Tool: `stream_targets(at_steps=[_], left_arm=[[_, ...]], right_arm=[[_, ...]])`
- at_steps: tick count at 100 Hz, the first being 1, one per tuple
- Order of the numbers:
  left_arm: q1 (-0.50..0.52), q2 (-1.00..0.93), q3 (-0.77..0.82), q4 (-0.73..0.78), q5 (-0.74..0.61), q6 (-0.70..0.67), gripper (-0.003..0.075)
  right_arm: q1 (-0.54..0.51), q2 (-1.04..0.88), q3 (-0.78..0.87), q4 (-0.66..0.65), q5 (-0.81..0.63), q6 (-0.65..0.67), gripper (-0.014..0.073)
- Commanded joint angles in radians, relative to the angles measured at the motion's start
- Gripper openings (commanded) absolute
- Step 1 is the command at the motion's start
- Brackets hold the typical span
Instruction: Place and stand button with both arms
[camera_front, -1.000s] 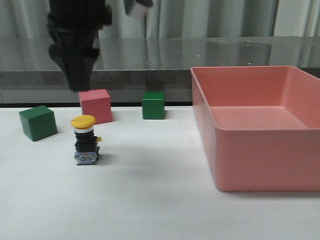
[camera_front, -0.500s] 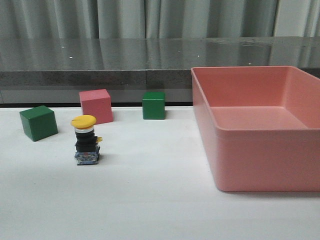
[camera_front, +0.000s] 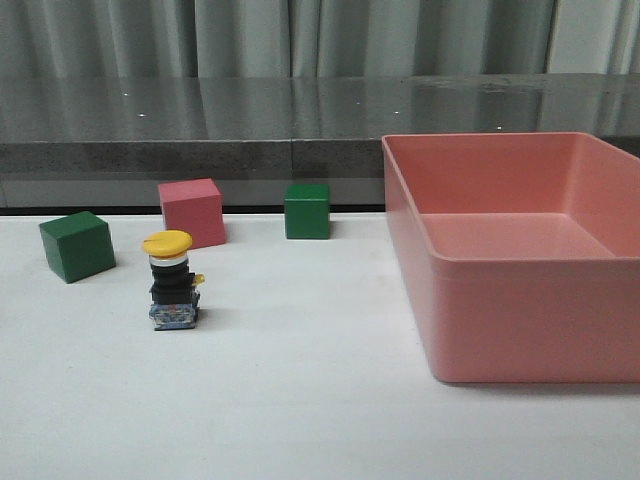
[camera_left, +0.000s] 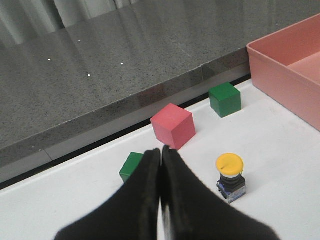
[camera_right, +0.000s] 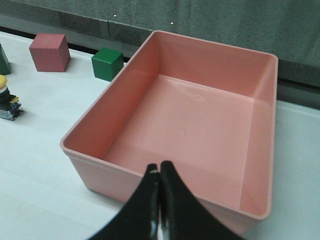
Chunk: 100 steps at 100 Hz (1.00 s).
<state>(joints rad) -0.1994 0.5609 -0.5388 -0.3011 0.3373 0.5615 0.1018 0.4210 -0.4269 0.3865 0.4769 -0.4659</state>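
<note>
Button (camera_front: 172, 279) stands upright, cap up, on desk (camera_front: 300, 400) left side, nearer than pink cube (camera_front: 191, 212), w/ both grippers, left (camera_left: 161, 156) & right (camera_right: 159, 169), pinched closed, empty, lifted clear — task looks done.

Front view looks low and level across the table (camera_front: 300, 400); both wrist views look down on it from above.

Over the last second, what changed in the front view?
The left arm, which hung above the pink cube a second ago, has lifted out of the front view. The button stands upright in the same spot, free of both grippers. Both green cubes and the pink bin have not moved.
</note>
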Motion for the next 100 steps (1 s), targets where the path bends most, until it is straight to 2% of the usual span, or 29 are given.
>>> stream_targets(at_steps=[1,25,35,85,96,100], left_arm=[[0.001,-0.089,0.068,-0.029,-0.148,-0.003,-0.002],[0.001,-0.221,0.185,-0.055,-0.158,-0.003,-0.002],[0.001,-0.223,0.207,-0.103,-0.158,-0.003,-0.002],[0.001,-0.223,0.235,-0.119,-0.166,-0.003,-0.002],[0.001,-0.226,0.258,-0.098,-0.172,-0.005,-0.002],[0.003,-0.236,0.273,-0.059,-0.184,-0.053,-0.002]], right_arm=[[-0.007,0.003,-0.025,0.022,-0.067,0.001,-0.0076],[-0.007,0.003,-0.025,0.022,-0.067,0.001,-0.0076],[-0.007,0.003,-0.025,0.022,-0.067,0.001,-0.0076],[-0.007,0.003,-0.025,0.022,-0.067,0.001,-0.0076],[-0.007,0.003,-0.025,0.022,-0.067,0.001,-0.0076],[-0.007,0.003,-0.025,0.022,-0.067,0.001,-0.0076]])
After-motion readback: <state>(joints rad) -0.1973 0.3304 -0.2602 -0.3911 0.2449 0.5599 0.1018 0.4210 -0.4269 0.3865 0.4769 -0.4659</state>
